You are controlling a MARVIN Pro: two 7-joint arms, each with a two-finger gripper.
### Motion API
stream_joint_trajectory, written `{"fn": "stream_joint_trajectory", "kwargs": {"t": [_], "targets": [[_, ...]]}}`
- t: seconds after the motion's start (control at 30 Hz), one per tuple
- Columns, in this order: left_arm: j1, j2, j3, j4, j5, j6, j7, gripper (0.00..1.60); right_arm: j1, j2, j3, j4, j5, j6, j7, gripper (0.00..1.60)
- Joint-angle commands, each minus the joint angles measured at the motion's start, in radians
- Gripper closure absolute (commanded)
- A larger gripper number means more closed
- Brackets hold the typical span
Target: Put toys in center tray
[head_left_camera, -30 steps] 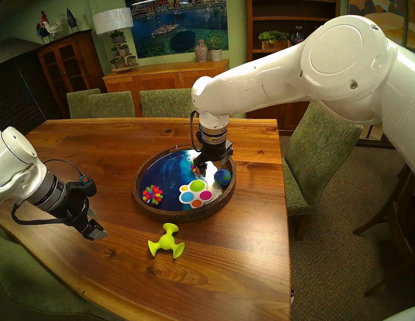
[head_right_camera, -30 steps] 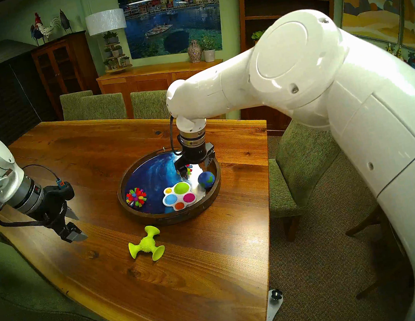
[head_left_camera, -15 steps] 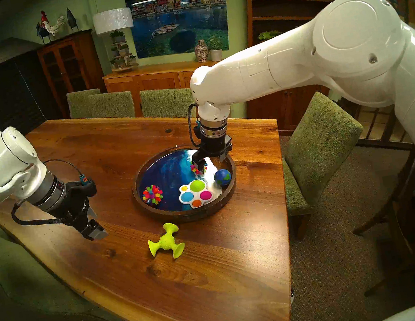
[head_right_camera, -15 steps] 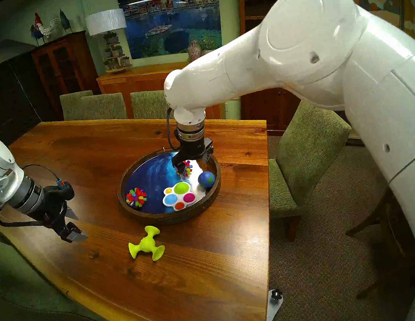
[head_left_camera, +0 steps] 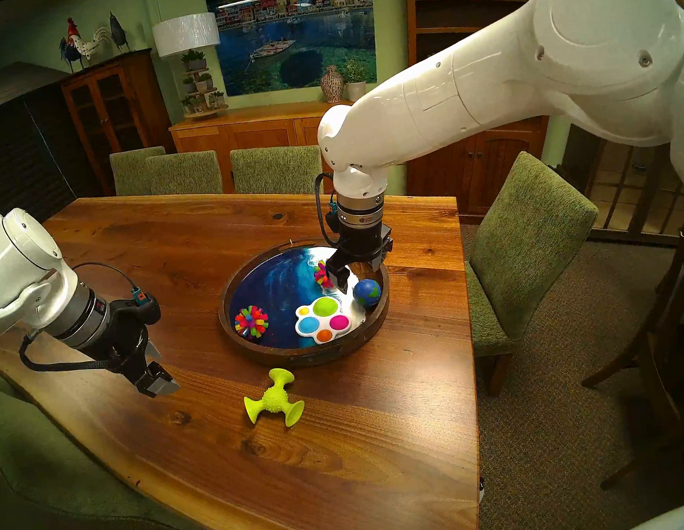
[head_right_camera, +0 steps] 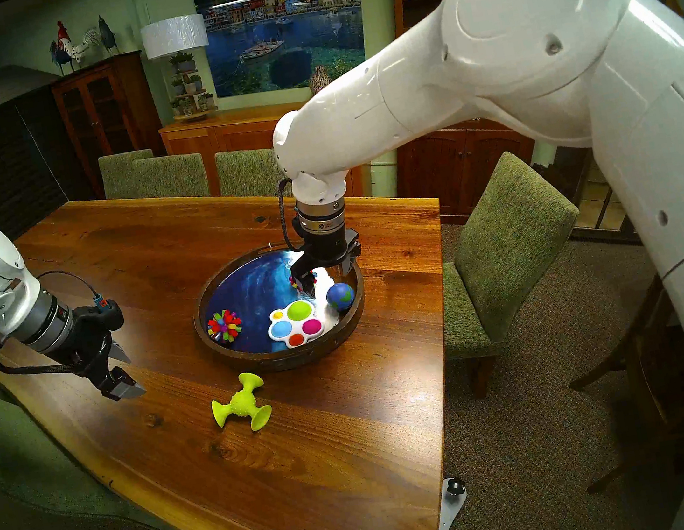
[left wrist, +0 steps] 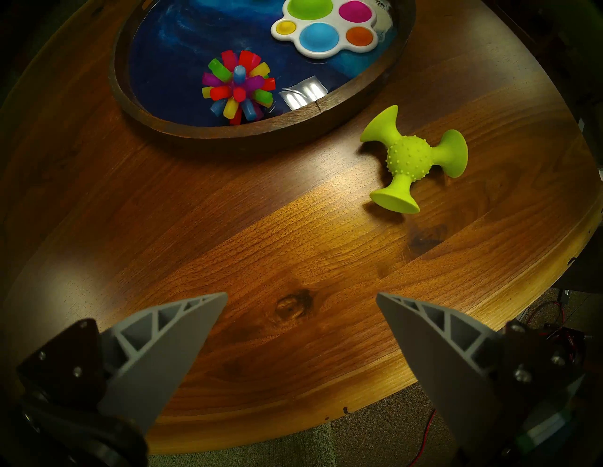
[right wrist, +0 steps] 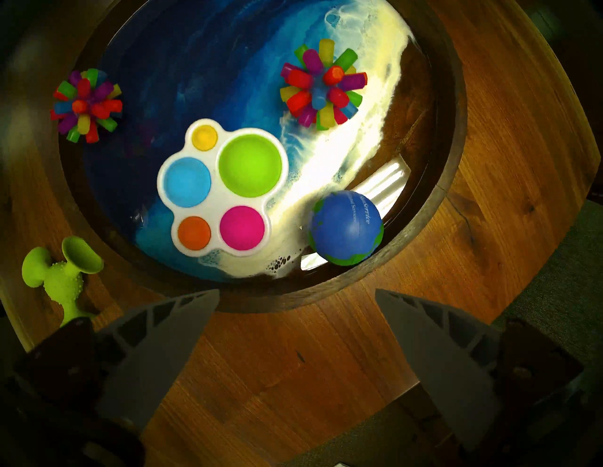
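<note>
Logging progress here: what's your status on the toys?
Left gripper open, empty, above bare table. Right gripper open, empty, over tray. Four toys in tray; lime-green suction piece on the table outside it. Path clear.

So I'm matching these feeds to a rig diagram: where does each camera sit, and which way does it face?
Head stereo left: on the head, looking down at the table; both arms show, open right gripper above the tray.
Head stereo right: nearly the same picture, shifted sideways.
Left wrist: faces down past the open left gripper at bare wood, with the lime-green suction-cup piece beyond.
Right wrist: faces down into the tray past its open fingers.
Shared: both wrist views show the white dimple board.
</note>
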Motion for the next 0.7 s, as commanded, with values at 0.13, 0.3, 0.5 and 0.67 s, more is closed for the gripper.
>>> {"fn": "stream_joint_trajectory", "kwargs": {"t": [0.13,0.3,0.5,0.67], "targets": [[0.015,-0.077,-0.024,-0.089,-0.052,-0.012,0.033,0.00,0.131,-0.014,-0.056,-0.031,0.027,-0.001,0.047,0.00],[0.061,-0.119,-0.023,-0.129,-0.070,-0.054,0.091,0.00,0.142,-0.026,-0.079,-0.037,0.037,-0.001,0.065,0.00],[0.136,-0.190,-0.036,-0.139,-0.108,-0.114,0.174,0.00,0.148,-0.041,-0.103,-0.036,0.047,-0.001,0.083,0.00],[0.179,-0.242,-0.073,-0.129,-0.151,-0.153,0.218,0.00,0.153,-0.053,-0.120,-0.035,0.054,-0.001,0.098,0.00]]}}
